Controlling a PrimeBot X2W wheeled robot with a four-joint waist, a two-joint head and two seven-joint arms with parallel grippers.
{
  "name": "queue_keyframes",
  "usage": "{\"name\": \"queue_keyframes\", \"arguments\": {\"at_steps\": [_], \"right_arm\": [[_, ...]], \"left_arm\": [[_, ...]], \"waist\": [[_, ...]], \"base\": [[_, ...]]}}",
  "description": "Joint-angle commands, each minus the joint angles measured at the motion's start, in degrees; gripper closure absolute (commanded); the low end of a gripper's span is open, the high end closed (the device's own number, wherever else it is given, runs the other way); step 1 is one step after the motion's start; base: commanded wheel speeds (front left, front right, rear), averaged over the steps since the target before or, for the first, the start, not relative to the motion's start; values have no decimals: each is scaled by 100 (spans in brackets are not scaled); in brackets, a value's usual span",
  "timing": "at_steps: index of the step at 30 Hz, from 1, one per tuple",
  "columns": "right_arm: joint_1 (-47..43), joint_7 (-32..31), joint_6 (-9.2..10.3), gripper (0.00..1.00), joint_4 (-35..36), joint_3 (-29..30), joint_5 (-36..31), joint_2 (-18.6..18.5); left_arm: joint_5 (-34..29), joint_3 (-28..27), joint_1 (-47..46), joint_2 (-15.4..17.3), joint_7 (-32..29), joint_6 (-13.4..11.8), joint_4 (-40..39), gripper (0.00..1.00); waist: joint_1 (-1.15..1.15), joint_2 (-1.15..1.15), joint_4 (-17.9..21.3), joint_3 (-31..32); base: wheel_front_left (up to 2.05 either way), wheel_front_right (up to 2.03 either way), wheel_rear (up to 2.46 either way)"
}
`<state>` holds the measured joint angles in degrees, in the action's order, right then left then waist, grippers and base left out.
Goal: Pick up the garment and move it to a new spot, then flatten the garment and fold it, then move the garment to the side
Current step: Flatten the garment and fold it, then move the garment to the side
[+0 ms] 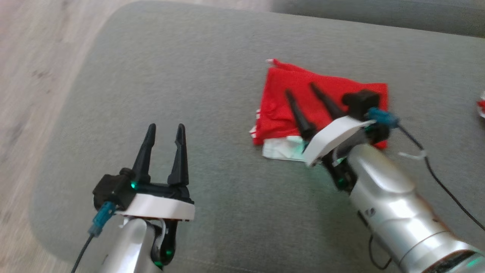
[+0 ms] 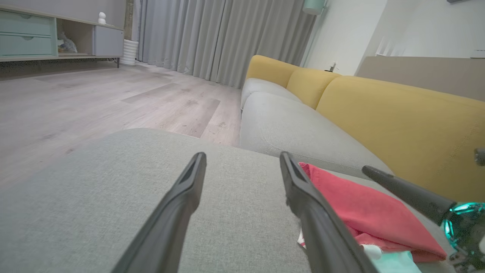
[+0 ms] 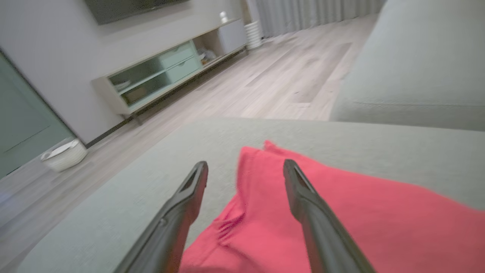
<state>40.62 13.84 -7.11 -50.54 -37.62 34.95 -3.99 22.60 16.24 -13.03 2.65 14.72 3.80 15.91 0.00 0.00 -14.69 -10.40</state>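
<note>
The folded red garment [image 1: 303,102] lies flat, right of the middle of the grey cushion [image 1: 212,76]. The right hand [image 1: 300,88] hangs over that part of the cushion, fingers spread and empty; the left hand [image 1: 166,127], also spread, is over the cushion's bare near-left. Moving the garment aside looks next: pinch every layer at one edge and lift low

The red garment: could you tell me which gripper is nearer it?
Right. The right gripper hangs above the red garment; the left gripper is apart, to its left.
</note>
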Motion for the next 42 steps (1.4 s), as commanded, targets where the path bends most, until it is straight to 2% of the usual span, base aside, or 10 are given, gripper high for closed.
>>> {"name": "queue_keyframes", "arguments": {"at_steps": [1,6,7,11,16,22,27,33,37,42], "right_arm": [[227,103,-37,0,120,291,-156,111],[-60,113,-37,0,792,1729,-1332,111],[-60,113,-37,0,792,1729,-1332,111],[-806,115,-37,0,1700,2594,-2237,111],[-1748,115,-37,0,2656,3087,-2636,111],[-2645,115,-37,0,3295,3187,-2699,111],[-2698,105,-37,0,3329,3233,-2878,112],[-2260,-148,-37,0,3161,3324,-3040,112],[-1793,-522,-37,0,2685,3321,-2798,112],[-1203,-948,-37,0,1660,3684,-2930,112]], "left_arm": [[-74,-283,-204,23,28,3,-189,0],[-179,-486,-136,23,28,13,-228,0],[-179,-486,-136,23,28,13,-228,0],[-146,-611,-86,23,28,35,-286,0],[-160,-790,45,23,28,29,-265,0],[-208,-880,124,23,28,58,-212,0],[-202,-841,81,23,28,81,-189,0],[-221,-698,-64,23,28,108,-177,0],[-198,-635,-146,23,28,123,-150,0],[-115,-473,-215,23,28,117,-119,0]], "waist": [[0,0,272,123],[0,0,686,236],[0,0,686,236],[0,0,936,293],[0,0,1185,291],[0,0,1292,242],[0,0,1248,194],[0,0,1036,-20],[0,0,823,-196],[0,0,509,-340]], "base": [[0,0,0],[0,0,0],[0,0,0],[0,0,0],[0,0,0],[0,0,0],[0,0,0],[0,0,0],[0,0,0],[0,0,0]]}}
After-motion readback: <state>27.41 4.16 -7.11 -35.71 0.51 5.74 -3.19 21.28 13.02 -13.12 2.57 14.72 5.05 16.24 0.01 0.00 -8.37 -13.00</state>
